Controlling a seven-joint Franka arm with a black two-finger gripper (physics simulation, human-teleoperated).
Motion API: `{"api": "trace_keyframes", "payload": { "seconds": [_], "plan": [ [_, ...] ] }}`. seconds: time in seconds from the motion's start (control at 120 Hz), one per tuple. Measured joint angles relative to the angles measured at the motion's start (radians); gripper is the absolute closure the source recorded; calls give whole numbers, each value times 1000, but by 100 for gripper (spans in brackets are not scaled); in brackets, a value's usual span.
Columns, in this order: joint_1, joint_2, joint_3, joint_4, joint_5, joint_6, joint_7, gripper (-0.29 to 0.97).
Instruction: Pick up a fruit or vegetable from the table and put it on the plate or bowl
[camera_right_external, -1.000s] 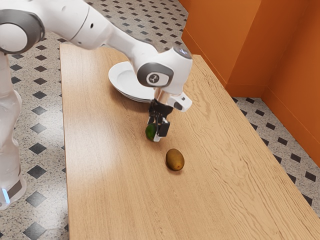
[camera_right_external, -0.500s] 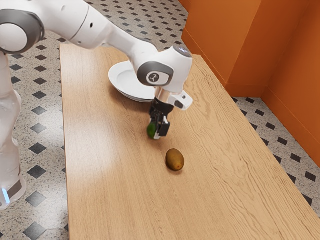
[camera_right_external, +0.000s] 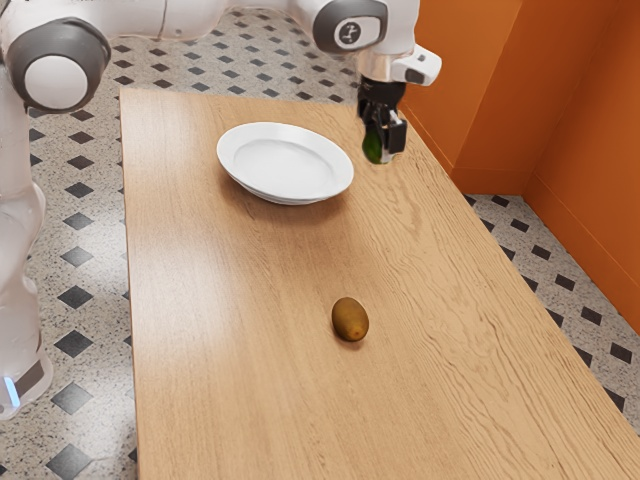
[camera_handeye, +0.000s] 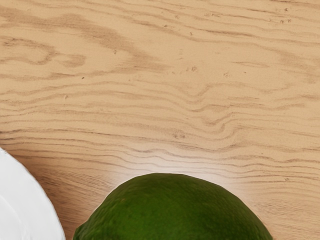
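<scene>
Gripper (camera_right_external: 379, 148) is clamped on the lime (camera_right_external: 371, 147), up in the air beside the plate (camera_right_external: 285, 161) by the table's (camera_right_external: 240, 360) far edge. Kiwi (camera_right_external: 350, 319) sits mid-table.

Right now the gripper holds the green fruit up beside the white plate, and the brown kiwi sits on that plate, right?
Not quite. The gripper holds the green fruit up beside the white plate, but the brown kiwi lies on the table, apart from the plate; the exterior view shows it.
</scene>
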Motion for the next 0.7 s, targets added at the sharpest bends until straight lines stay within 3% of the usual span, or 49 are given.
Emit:
{"api": "trace_keyframes", "payload": {
  "seconds": [0.333, 0.7],
  "plan": [
    [159, 35, 69, 10, -5, -60, 54, 39],
    [209, 79, 69, -1, -22, -75, 104, 38]
  ]
}}
